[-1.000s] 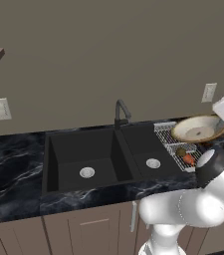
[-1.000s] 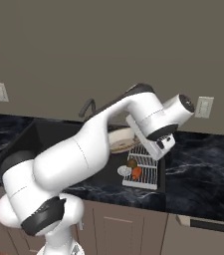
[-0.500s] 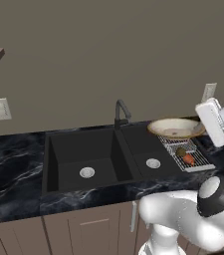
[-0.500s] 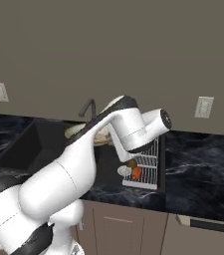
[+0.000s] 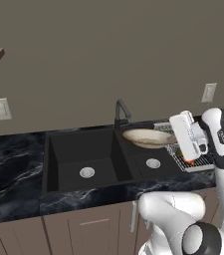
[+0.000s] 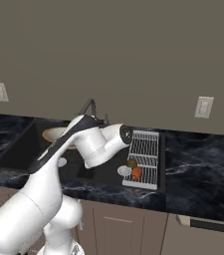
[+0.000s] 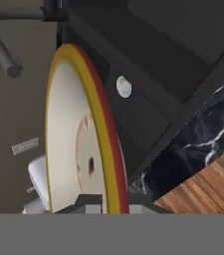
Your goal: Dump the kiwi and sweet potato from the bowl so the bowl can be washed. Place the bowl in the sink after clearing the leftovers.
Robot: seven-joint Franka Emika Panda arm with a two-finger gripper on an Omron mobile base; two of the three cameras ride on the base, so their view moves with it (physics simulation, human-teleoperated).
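The two-finger gripper (image 5: 172, 138) on the white arm is clamped tight on the right-hand rim of the shallow tan-rimmed, cream-centred bowl (image 5: 147, 137), holding it level in the air above the right basin of the black rectangular double-basin sink (image 5: 83, 149). In the hand view the bowl (image 7: 76, 144) rises edge-on from the bottom, where the fingers pinch its rim, with its cream inside facing left and its yellow and red edge to the right. Beyond it lie the sink's dark floor and a round silver drain (image 7: 124, 86). To the right of the sink, on the silver wire rack (image 6: 144, 158), the small oblong orange-red sweet potato (image 6: 136, 173) lies beside the small round dark olive-green kiwi (image 6: 131, 163). The dark curved faucet (image 5: 121, 110) stands behind the sink's divider, near the bowl's far edge.
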